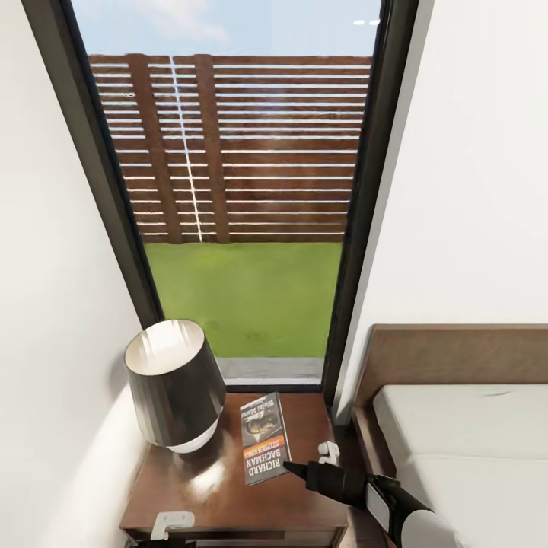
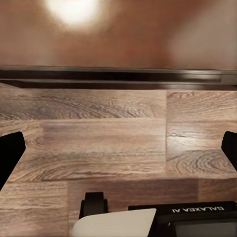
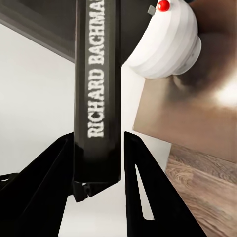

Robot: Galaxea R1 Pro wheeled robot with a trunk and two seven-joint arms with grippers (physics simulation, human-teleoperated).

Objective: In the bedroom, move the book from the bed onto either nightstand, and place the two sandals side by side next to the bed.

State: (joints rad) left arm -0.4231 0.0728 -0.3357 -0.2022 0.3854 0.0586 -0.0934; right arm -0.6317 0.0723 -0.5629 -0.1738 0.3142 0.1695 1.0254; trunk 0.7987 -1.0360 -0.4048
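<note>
Head view puts the book (image 1: 265, 438) over the nightstand (image 1: 228, 487), cover up, beside the lamp (image 1: 175, 388) and just short of the table's right edge. Its long axis runs roughly from the window (image 1: 243, 190) back toward me, slightly slanted, with the author's name at the near end and the title at the far one. My right claw (image 1: 298, 469) meets that near corner from the right, the arm reaching in over the gap between the nightstand and the bed (image 1: 464, 426).

From the right wrist camera I see the book's spine (image 3: 97, 89) standing between the two dark fingers (image 3: 143, 192), the lettering running straight away along the fingers' line. One finger lies against it and the other sits just beside it, so I judge the right claw clenched on the book or only barely eased; the frames don't settle which.

My left claw (image 2: 118, 148) has its fingers spread wide and grasps nothing; it looks at plank floor (image 2: 98, 143) below the nightstand's front edge.

I judge the placing step nearly done: let go and back out along the spine. No container is involved. The lamp is the thing to avoid.
</note>
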